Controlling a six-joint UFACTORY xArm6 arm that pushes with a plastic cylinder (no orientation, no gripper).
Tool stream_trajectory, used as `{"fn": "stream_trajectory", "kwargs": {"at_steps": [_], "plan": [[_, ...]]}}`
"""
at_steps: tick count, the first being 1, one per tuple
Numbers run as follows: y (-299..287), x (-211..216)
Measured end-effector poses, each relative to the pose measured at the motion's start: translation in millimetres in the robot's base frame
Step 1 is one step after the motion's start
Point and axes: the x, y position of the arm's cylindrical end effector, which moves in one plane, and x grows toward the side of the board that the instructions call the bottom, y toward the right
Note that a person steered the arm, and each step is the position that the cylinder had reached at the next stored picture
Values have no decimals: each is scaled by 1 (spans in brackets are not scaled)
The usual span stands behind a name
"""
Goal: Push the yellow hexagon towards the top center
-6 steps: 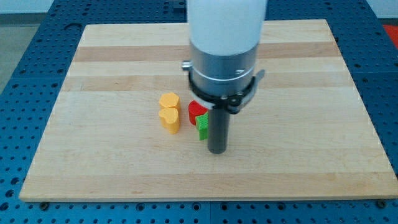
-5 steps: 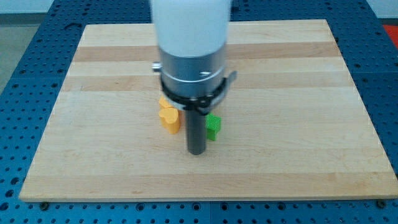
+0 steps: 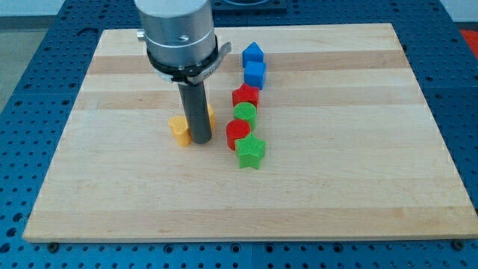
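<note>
Resting on the board (image 3: 112,194), my tip (image 3: 199,140) stood between the yellow heart (image 3: 178,129) and the largely hidden yellow hexagon (image 3: 210,116), having no fingers to open or close, so I judged the approach step incomplete, requiring repositioning below the hexagon.

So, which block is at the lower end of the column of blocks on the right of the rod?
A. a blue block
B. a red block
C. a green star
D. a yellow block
C: the green star lies lowest in that column, just below a red block, right of my tip.
</note>
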Motion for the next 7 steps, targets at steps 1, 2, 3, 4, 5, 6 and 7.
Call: {"fn": "stream_trajectory", "kwargs": {"at_steps": [1, 2, 3, 4, 5, 6, 7], "plan": [[0, -21], [-1, -47], [-1, -77], [-1, -107], [-1, -143], [-1, -179], [-9, -203]]}}
